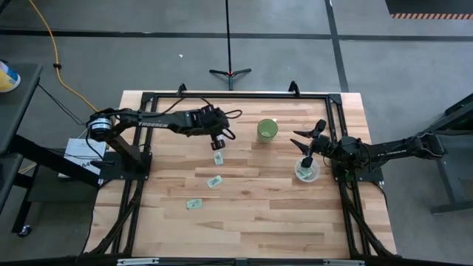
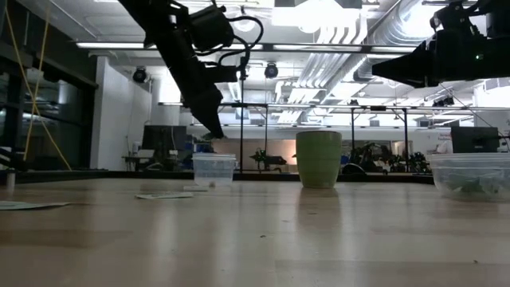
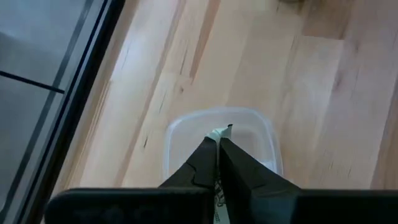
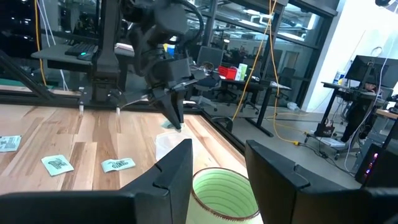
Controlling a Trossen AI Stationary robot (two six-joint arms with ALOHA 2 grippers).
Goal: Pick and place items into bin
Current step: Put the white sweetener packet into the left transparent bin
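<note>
The left gripper (image 3: 219, 140) was found shut tight on one packet (image 3: 216, 132). The packet's pale end protruded just past the fingertips, and its remainder ran back between the jaws. A clear bin (image 3: 177, 132) sat directly beneath the fingertips, not touching them. In the low view the tips hung well clear of its rim. In my judgement the packet was in position for release and had not yet been dropped.

The right gripper (image 4: 217, 152) was partly open and held nothing. A green cup (image 4: 224, 188) stood just below and ahead of its fingers. A second bin (image 2: 470, 163), already holding some pale green material, lay close beneath that arm. The contents could not be counted.

Progress was judged as partly complete. One packet was in hand over the bin. Whether that bin already held any packets could not be confirmed from the wrist view. Loose packets (image 4: 118, 165) remained flat on the table (image 1: 281, 214), off to the side of the left gripper and away from the cup. The right wrist view showed three of them. The high view showed three plainly.

Outstanding work:
- Release the held packet.
- Fetch each loose packet in turn.

The flat packets lay flush on the wood, so a clean pinch would likely require care.
</note>
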